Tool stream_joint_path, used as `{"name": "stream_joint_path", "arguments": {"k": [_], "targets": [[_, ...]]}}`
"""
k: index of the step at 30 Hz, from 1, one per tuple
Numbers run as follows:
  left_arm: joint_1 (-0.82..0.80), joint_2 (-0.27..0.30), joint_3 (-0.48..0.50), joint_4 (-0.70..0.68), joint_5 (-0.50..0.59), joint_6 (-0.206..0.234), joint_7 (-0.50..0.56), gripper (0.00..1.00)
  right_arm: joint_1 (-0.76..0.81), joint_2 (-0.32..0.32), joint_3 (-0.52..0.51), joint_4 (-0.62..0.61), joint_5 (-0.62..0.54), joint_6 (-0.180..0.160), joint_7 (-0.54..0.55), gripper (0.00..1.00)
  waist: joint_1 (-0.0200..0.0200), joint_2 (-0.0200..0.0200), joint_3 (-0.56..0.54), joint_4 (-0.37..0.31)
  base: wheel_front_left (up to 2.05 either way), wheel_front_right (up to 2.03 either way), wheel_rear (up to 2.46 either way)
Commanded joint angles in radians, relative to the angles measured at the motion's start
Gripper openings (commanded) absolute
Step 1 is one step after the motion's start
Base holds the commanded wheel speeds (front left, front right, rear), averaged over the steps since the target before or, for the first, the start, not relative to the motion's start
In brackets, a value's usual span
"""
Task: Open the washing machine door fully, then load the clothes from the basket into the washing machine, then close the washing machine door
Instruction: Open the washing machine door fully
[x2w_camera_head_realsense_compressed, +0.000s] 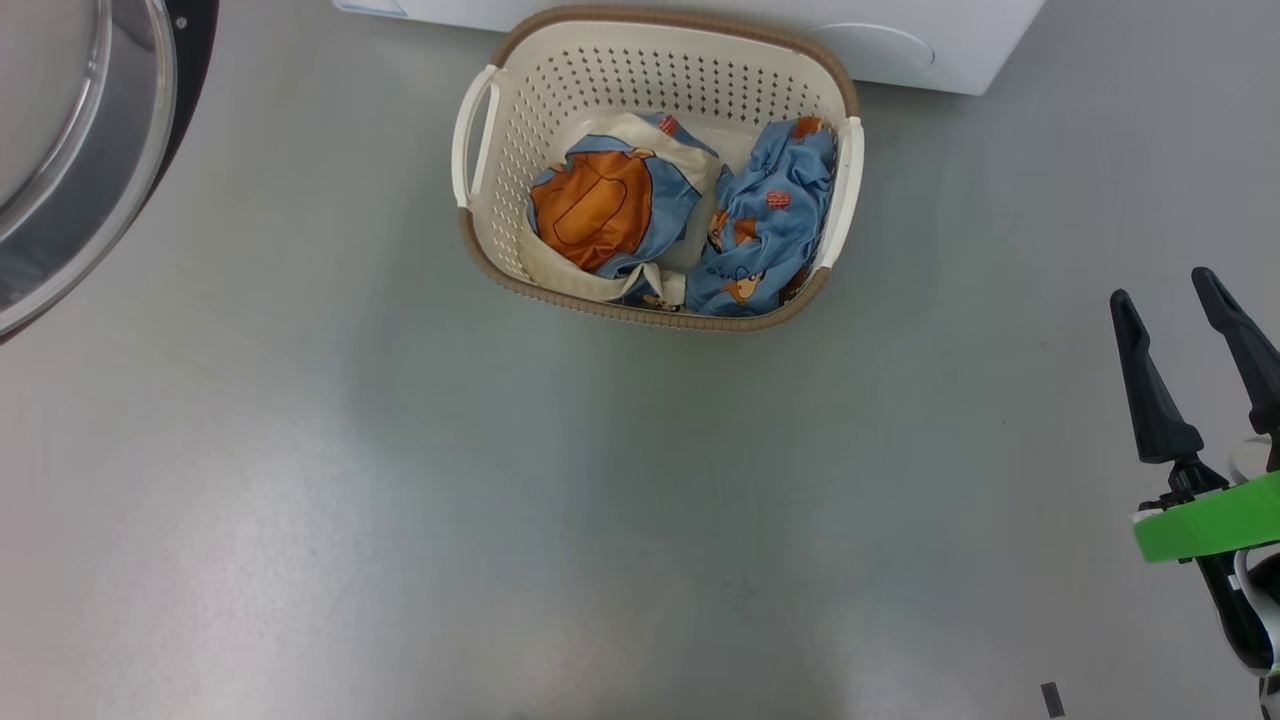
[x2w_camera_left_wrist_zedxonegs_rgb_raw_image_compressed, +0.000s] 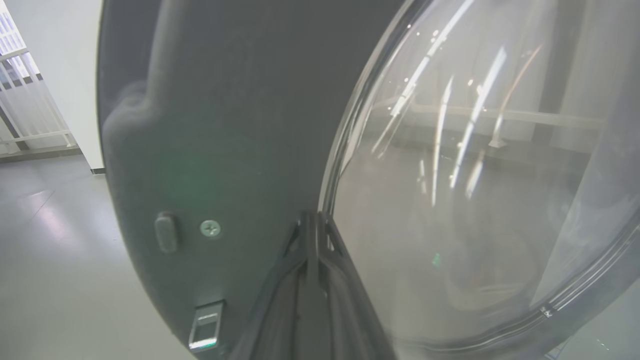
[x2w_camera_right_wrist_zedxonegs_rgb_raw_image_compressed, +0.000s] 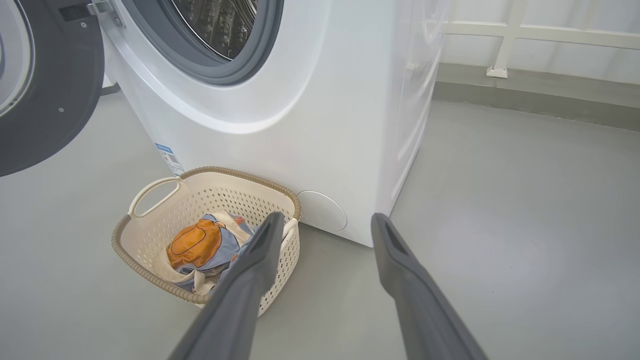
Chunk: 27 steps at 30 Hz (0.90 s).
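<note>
1. Head view: A corner of a blue label sticker (x2w_camera_head_realsense_compressed: 370, 6) shows on the white washing machine (x2w_camera_head_realsense_compressed: 950, 55) at the top edge; none of its writing can be read. The basket (x2w_camera_head_realsense_compressed: 640, 85) stands on the grey floor (x2w_camera_head_realsense_compressed: 400, 500) just before the machine. It holds the clothes (x2w_camera_head_realsense_compressed: 765, 235): a garment with a big orange patch and cream fabric on the left, and a crumpled light blue one with orange cartoon prints on the right. The washing machine door (x2w_camera_head_realsense_compressed: 190, 70) stands at the upper left, well apart from the basket. The right pincer (x2w_camera_head_realsense_compressed: 1160, 285) hovers at the right edge, a green band (x2w_camera_head_realsense_compressed: 1210, 525) round its base. Its two dark fingers are spread and hold nothing.
2. Left wrist view: The left pincer (x2w_camera_left_wrist_zedxonegs_rgb_raw_image_compressed: 314, 220) is closed, fingers pressed together with nothing between them. Its tip lies at the seam where the door's clear glass bowl (x2w_camera_left_wrist_zedxonegs_rgb_raw_image_compressed: 475, 200) meets the black frame; whether it truly touches cannot be told. A screw (x2w_camera_left_wrist_zedxonegs_rgb_raw_image_compressed: 210, 228) and a metal latch piece (x2w_camera_left_wrist_zedxonegs_rgb_raw_image_compressed: 205, 330) sit on the frame nearby.
3. Right wrist view: The label sits low on the machine's front, just above the basket's handle, its print too small to read. The steel drum (x2w_camera_right_wrist_zedxonegs_rgb_raw_image_compressed: 220, 20) lies open inside the grey ring (x2w_camera_right_wrist_zedxonegs_rgb_raw_image_compressed: 250, 70), and the door is swung out to the left. The basket, with the clothes in it, stands beside a round white cover (x2w_camera_right_wrist_zedxonegs_rgb_raw_image_compressed: 322, 210). The right pincer's fingers are wide apart and empty above the floor.
</note>
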Motion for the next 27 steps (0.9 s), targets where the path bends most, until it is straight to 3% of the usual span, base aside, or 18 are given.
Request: {"name": "stream_joint_path", "arguments": {"k": [1,10,27], "targets": [[0.002,0.078,0.018,-0.015,0.019,-0.004,-0.005,0.00,0.004,-0.016,0.014,-0.025,-0.005,0.004,-0.012,0.91,-0.0001,-0.0001,0.003,-0.001,0.00,0.00,0.00],[0.034,0.050,0.024,-0.033,0.029,-0.035,-0.005,0.00,0.009,-0.004,0.019,-0.012,-0.005,0.004,-0.012,0.90,-0.0001,-0.0001,-0.044,-0.001,0.00,0.00,0.00],[0.219,-0.002,-0.026,-0.133,0.015,-0.077,-0.005,0.00,0.079,0.055,0.047,0.026,0.013,0.004,-0.012,0.92,-0.0001,-0.0001,-0.249,-0.004,0.00,0.00,0.00]]}}
